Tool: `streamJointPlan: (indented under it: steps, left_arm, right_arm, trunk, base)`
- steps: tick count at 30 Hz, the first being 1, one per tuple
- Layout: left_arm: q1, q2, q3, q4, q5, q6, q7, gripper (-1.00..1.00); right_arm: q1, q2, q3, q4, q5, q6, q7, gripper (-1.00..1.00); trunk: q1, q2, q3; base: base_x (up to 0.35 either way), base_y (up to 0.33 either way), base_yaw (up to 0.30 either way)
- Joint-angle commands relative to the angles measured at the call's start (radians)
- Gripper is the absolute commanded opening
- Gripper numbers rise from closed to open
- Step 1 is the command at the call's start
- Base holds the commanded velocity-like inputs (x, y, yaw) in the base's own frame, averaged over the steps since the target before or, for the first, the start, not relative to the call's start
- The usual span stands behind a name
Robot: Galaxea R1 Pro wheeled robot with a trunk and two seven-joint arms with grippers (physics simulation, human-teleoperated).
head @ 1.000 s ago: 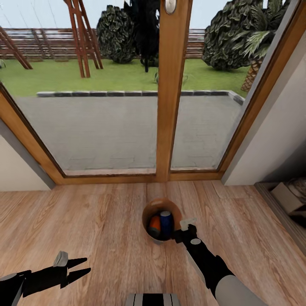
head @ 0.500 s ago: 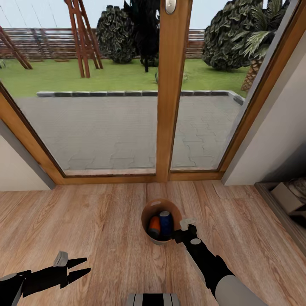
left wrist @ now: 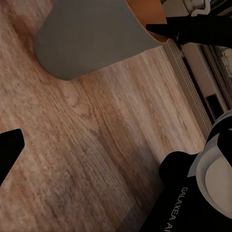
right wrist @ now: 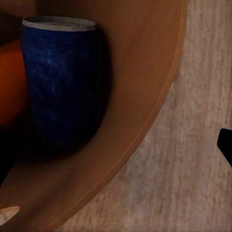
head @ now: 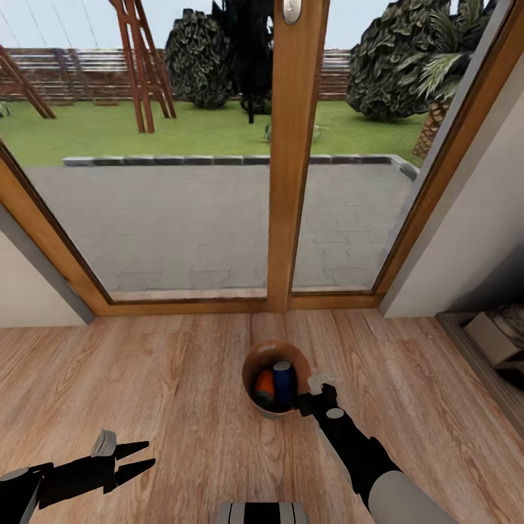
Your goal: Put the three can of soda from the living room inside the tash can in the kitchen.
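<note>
Standing before the glass doors [head: 291,145] on wood floor [head: 160,378]. Bin [head: 251,364] upright on the floor just ahead, near the door frame. Inside: blue can [head: 284,383] upright, orange can [head: 264,387] touching it on the left. Same pair in right wrist view: blue can [right wrist: 60,79] against the brown inner wall [right wrist: 135,96], orange can [right wrist: 9,82] beside it. Third can not made out; possibly hidden beneath the other two, cannot tell from these angles.

Right gripper [head: 318,387] at the bin's right rim, straddling it, one finger over the inside and the other outside; wrist view gives one dark fingertip [right wrist: 226,145] at the frame edge, apart from the other, nothing held between. Reads as open and empty. Left gripper [head: 138,460] low over the floor, well apart from the bin, fingers spread, holding nothing. Left wrist view: grey outer wall of the bin [left wrist: 92,38] and the right arm [left wrist: 203,31] beyond.

Judged step: drop into the bin just finished, at least two of three cans in. Next move calls for lifting the right arm clear of the rim without knocking the bin, then confirming the count; if one is short, going back for the last can.
</note>
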Motion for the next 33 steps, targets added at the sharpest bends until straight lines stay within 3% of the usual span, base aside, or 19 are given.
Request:
streamJointPlan:
  steps: [1,33]
  left_arm:
    - [0.000,0.000,0.000,0.000,0.000,0.000,0.000,1.00]
    - [0.000,0.000,0.000,0.000,-0.001,0.000,-0.001,1.00]
  right_arm:
    - [0.000,0.000,0.000,0.000,-0.001,0.000,0.000,1.00]
    - [-0.001,0.000,0.000,-0.007,-0.002,-0.001,0.000,1.00]
  trunk:
    - [0.000,0.000,0.000]
    - [0.000,0.000,0.000]
  base:
    - [0.000,0.000,0.000]
    - [0.021,0.000,0.000]
